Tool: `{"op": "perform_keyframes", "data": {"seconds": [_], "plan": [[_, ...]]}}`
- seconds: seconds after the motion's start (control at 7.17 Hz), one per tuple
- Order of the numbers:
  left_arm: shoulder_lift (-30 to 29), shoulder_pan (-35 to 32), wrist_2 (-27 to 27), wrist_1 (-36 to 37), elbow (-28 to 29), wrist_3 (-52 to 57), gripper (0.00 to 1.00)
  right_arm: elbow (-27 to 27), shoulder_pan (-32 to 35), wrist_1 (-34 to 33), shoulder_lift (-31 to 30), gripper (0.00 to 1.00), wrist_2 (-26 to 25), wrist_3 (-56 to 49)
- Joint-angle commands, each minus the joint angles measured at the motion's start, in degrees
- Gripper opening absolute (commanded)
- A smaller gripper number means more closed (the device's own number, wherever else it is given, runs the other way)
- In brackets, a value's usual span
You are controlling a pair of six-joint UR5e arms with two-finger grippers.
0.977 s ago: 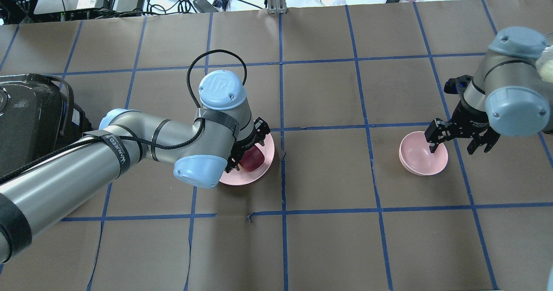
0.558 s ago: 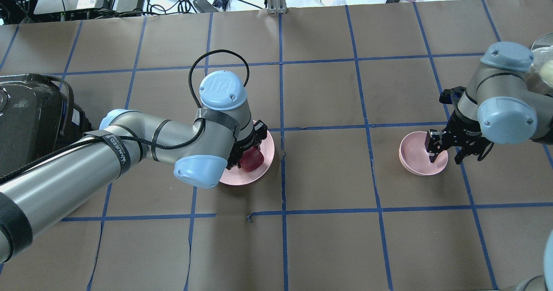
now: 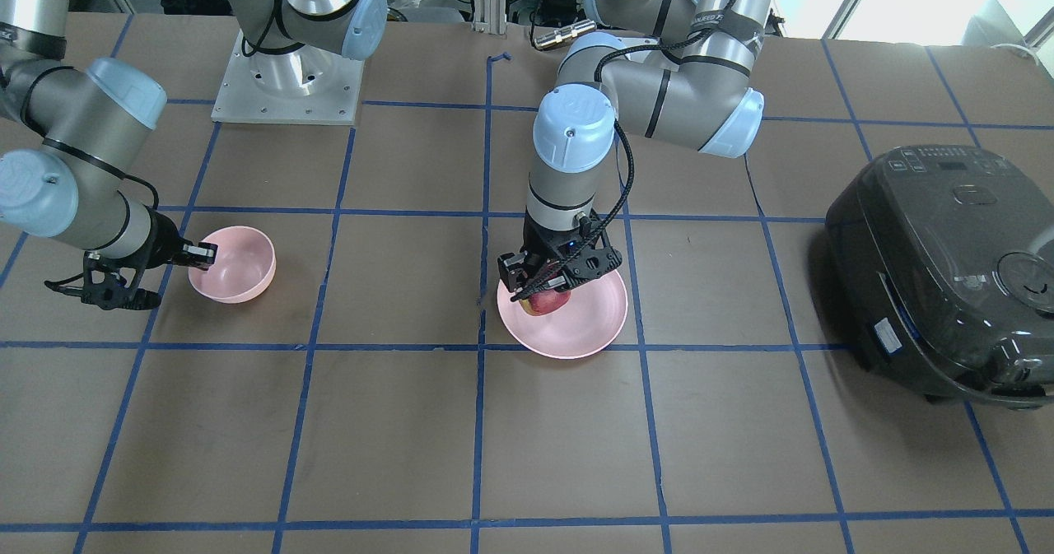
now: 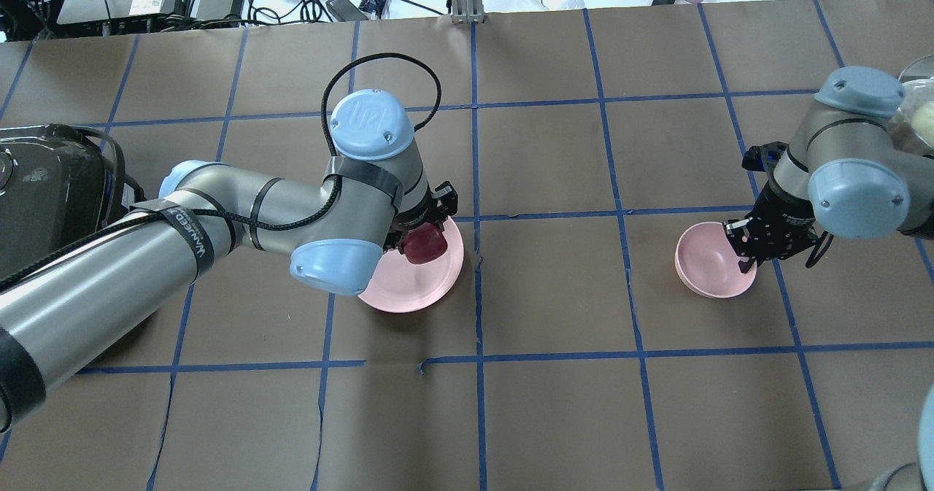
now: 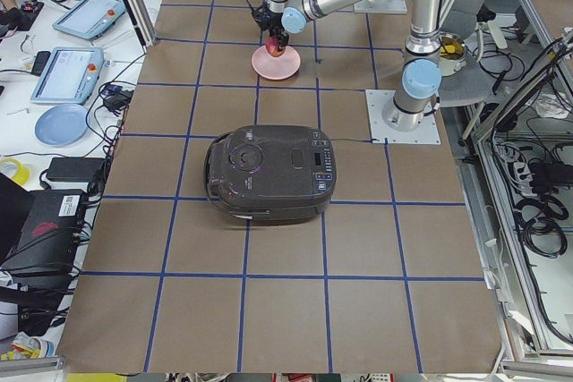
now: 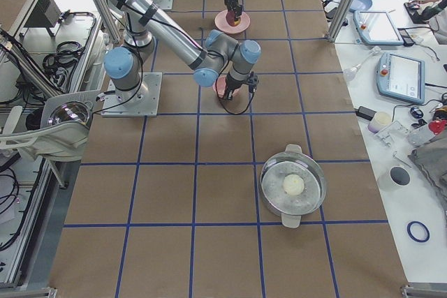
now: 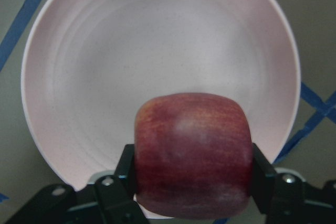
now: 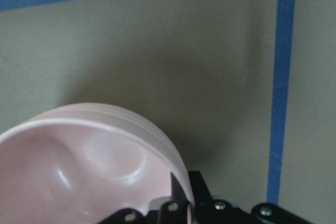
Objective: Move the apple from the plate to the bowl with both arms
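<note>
The dark red apple (image 7: 191, 153) is clamped between the black fingers (image 7: 126, 163) of my left gripper (image 3: 550, 289), just above the flat pink plate (image 7: 157, 51). In the overhead view the apple (image 4: 425, 246) hangs over the far part of the plate (image 4: 408, 283). The small deep pink bowl (image 4: 708, 261) stands to the right. My right gripper (image 4: 744, 249) is shut on its near-right rim; the right wrist view shows the rim (image 8: 131, 124) running into the jaws. In the front view the bowl (image 3: 239, 264) is at the left, beside the right gripper (image 3: 198, 256).
A black rice cooker (image 3: 947, 266) stands on the left arm's side of the table (image 4: 44, 192). A steel pot (image 6: 293, 186) with a white ball in it sits near the right end. Blue tape lines grid the brown table.
The left gripper has risen and shifted slightly away from the robot with the apple, off the plate's surface. The right gripper, open astride the bowl's rim a second ago, has shut on it.
</note>
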Motion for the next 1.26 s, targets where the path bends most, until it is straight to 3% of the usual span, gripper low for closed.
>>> {"op": "perform_keyframes", "data": {"seconds": [0.0,0.28,0.42,0.7,1.12], "plan": [[-0.46,0.02,0.06,-2.08,4.23,18.26,0.0,-2.94,0.78,3.8,-0.93,0.0,7.31,3.47],[-1.16,0.02,0.06,-14.08,12.73,28.77,0.0,-4.8,6.29,7.07,-2.6,0.0,10.6,5.95],[-2.03,-0.06,0.67,-16.4,15.3,30.38,0.0,-4.36,9.89,6.56,-2.43,0.0,12.95,9.0],[-2.31,-0.94,0.67,-17.03,17.25,30.4,0.0,-3.23,16.5,6.03,-1.29,0.0,16.47,13.77],[-2.39,-1.65,0.76,-17.12,17.61,30.31,0.0,-0.76,19.77,2.26,0.38,0.0,17.98,15.01]]}}
